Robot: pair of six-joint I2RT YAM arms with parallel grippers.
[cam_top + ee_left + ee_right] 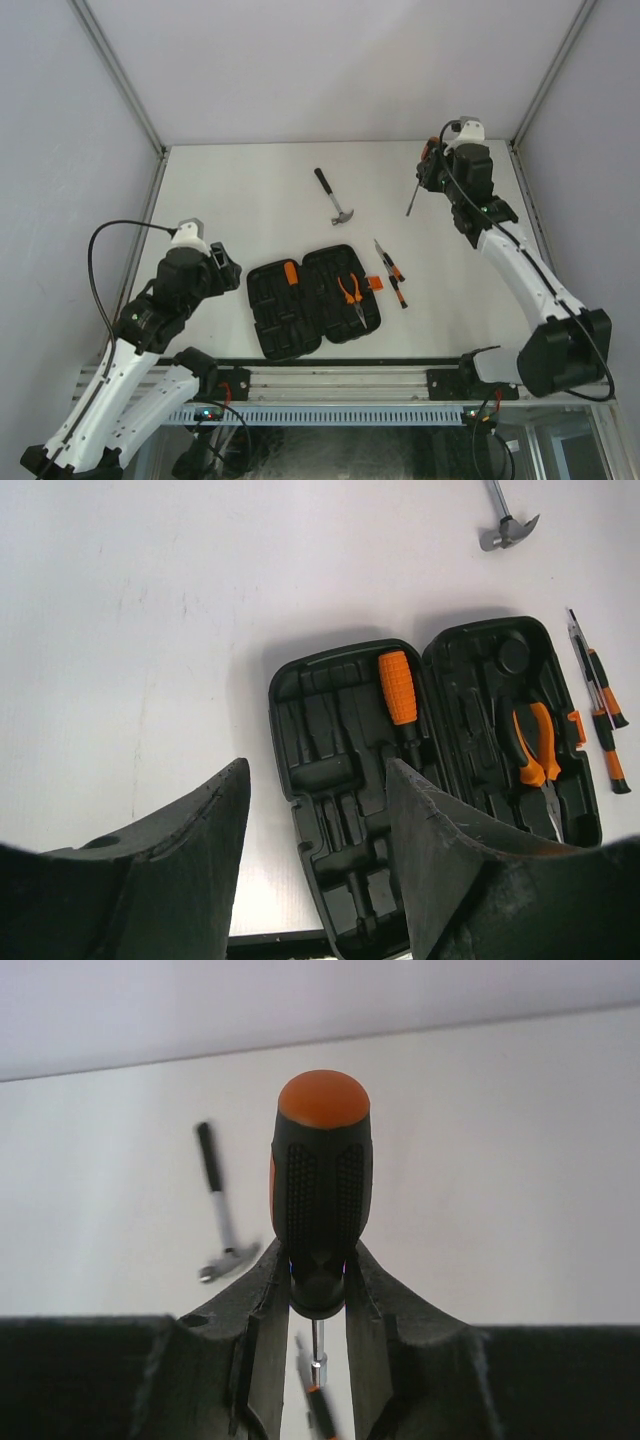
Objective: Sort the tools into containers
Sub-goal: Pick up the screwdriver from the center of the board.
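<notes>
The black tool case (285, 325) lies open near the front edge. An orange-handled driver (290, 272) sits in its left half and the orange-handled pliers (350, 290) in its right half. My right gripper (427, 175) is shut on the long black-handled screwdriver (320, 1185), held above the table at the far right, shaft (412, 198) pointing down. The hammer (333, 197) lies behind the case. Two slim screwdrivers (391, 272) lie right of the case. My left gripper (226, 268) is open and empty, just left of the case (330, 740).
Grey walls and metal posts close the table at the back and both sides. The rail with the arm bases (330, 385) runs along the front edge, close in front of the case. The hammer (508, 528) and slim screwdrivers (600, 715) also show in the left wrist view.
</notes>
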